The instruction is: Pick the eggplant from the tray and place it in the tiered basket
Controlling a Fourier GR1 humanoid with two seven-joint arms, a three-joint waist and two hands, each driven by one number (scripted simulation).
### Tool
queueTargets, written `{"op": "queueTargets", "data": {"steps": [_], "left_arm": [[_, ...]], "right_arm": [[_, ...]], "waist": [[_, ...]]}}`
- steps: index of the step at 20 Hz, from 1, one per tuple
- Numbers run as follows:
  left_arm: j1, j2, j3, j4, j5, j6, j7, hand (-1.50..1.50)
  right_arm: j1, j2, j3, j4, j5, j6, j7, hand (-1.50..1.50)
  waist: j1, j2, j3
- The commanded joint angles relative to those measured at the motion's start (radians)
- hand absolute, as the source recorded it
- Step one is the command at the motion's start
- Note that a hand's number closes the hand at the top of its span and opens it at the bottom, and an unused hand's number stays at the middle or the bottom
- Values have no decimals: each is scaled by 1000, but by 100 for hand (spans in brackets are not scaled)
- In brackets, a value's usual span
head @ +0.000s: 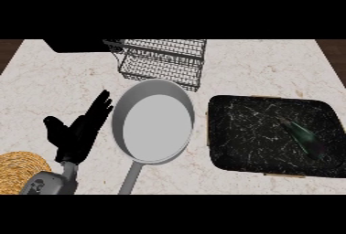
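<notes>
One hand [76, 132] in view only, the robot's left, black, at about eight o'clock on the pale marbled stone counter [263, 68]; fingers straight and raised, thumb spread, grasping nothing, resting just beside the pan's left rim. Grey forearm [51, 183] entering from the lower edge below it. Right hand nowhere in the view.

Dark, slim, glossy eggplant [303, 136] lying inside the black, white-veined rectangular tray [243, 137], towards the tray's right half, at roughly three to four o'clock of the counter; long axis slanting from upper left to lower right. Well apart from the hand, with the pan between them.

Round grey metal frying pan [153, 121] at the centre, tilted oval in outline, its straight grey handle [132, 176] running down to about six o'clock. Black wire tiered basket [164, 61] at twelve o'clock, its front edge just beside the pan's upper rim; whether touching, cannot tell. Nothing seen lying in its wire shelves.

Woven straw-coloured round mat [20, 171] at seven o'clock, partly cut by the left edge and partly hidden behind the forearm. Dark block [74, 45] at eleven o'clock, left of the basket.
</notes>
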Motion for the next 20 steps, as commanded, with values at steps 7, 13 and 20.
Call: {"op": "queueTargets", "data": {"steps": [7,13,20], "left_arm": [[-45,-26,5,17,0,8,39,0],[-65,-27,19,59,-16,-30,2,0],[-72,-50,43,51,-23,-41,37,0]], "right_arm": [[95,-259,50,-368,288,-122,393,-150],[92,-235,134,-676,287,-81,824,-150],[34,-95,329,-807,441,-106,1118,-150]], "waist": [[-15,-7,-7],[7,-1,-3],[25,2,0]]}}
